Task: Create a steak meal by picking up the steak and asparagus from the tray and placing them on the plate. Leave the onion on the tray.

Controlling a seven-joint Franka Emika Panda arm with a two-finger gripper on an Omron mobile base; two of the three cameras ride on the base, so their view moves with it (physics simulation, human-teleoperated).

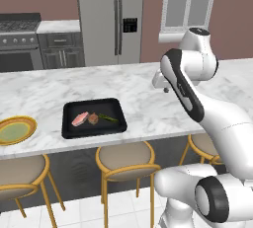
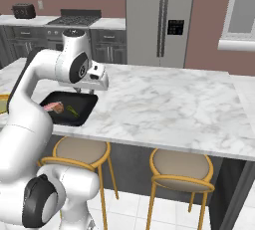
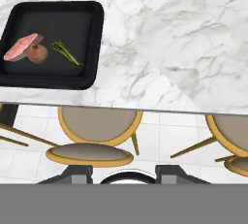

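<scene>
Two dark finger tips of the claw [image 3: 124, 173] rise at the bottom edge of the hand view, set apart with nothing between them; how wide the claw stands I cannot tell. In the left base view the claw [image 1: 163, 87] hangs from the bent white arm above the marble tabletop [image 1: 148, 108], well to the right of the tray [image 1: 94, 118] and apart from everything on it.

On the black tray lie three things close together: the pink steak [image 3: 22, 46] at the left, the round reddish-brown onion [image 3: 38, 53] touching its edge, and the thin green asparagus [image 3: 67, 53] just to the right of the onion, lying at a slant. None of them is held. From the left base view the same row reads steak [image 1: 80, 119], onion [image 1: 92, 119], asparagus [image 1: 108, 119]. The plate [image 1: 16, 129], yellow-rimmed with a pale green centre, sits on the tabletop to the left of the tray, near it but not touching, and it is bare.

The tabletop is white marble with grey veins, an island with round padded stools [image 1: 127, 160] on golden legs tucked under its near edge. Beyond stand a steel fridge [image 1: 111, 17], a stove [image 1: 20, 39] with dark cabinets, pink-brown walls and a window [image 1: 190, 5].
</scene>
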